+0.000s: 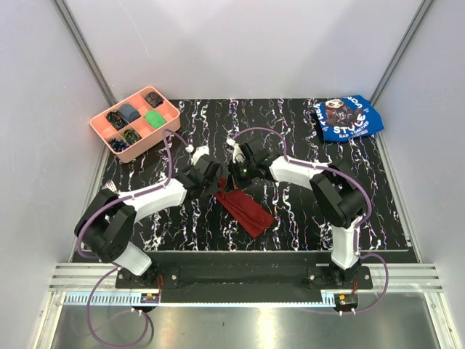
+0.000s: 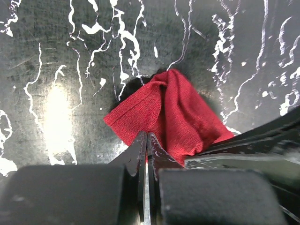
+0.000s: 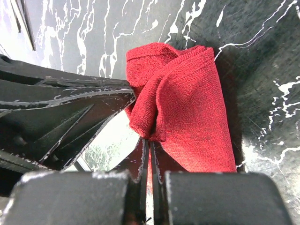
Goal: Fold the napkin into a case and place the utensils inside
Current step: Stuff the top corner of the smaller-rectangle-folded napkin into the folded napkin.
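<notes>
The dark red napkin lies folded as a narrow strip slanting toward the front right of the table. Both grippers meet at its far left end. My left gripper is shut, its tips pressed onto the hem of the napkin, which bunches up there. My right gripper is shut too, with a fold of the napkin pinched between its tips. The left gripper's fingers cross the right wrist view on the left. Utensils are in view at the left edge of the table.
A pink compartment tray holding small items stands at the back left. A blue printed cloth lies at the back right. The table top is a black mat with white veins.
</notes>
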`<state>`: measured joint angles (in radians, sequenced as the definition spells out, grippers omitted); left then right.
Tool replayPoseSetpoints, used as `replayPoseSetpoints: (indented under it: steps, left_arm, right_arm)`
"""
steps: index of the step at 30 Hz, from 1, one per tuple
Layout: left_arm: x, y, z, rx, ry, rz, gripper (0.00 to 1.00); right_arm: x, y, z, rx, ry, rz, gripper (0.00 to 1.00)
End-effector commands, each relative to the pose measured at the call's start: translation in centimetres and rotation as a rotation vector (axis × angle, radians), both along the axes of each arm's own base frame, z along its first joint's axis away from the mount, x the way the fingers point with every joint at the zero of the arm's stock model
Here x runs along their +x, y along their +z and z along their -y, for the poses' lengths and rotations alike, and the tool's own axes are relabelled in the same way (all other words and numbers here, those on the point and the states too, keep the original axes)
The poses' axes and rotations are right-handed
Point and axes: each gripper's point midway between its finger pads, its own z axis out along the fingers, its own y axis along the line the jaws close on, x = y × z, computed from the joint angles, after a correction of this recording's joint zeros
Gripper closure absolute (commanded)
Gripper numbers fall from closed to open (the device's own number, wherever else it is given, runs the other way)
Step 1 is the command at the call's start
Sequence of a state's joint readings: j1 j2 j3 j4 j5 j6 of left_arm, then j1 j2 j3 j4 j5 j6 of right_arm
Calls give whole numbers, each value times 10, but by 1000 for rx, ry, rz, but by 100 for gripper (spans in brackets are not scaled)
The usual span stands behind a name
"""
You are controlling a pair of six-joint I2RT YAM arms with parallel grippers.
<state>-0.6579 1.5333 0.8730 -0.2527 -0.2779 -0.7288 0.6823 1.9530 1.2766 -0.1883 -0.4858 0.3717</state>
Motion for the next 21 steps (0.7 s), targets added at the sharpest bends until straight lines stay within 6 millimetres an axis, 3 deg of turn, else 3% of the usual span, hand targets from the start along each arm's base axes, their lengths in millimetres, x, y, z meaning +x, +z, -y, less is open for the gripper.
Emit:
replayPoseSetpoints:
  steps: [1, 9, 15, 20, 21]
  left_arm:
    - [16, 18, 5, -74, 45, 118, 100]
    - [11, 12, 13, -152, 41, 115, 100]
    - [5, 19, 7, -200, 82, 141, 100]
    - [5, 17, 8, -221, 86, 138, 100]
    - [5, 15, 8, -222, 85, 131, 100]
  right_arm:
    - [0, 8, -11, 52, 39, -21, 100]
    - [3, -3, -37, 126, 77, -79, 100]
    - [1, -16, -35, 116, 76, -96, 100]
    - [2, -1, -24, 126, 47, -83, 87]
    - [5, 10, -22, 138, 39, -61, 83]
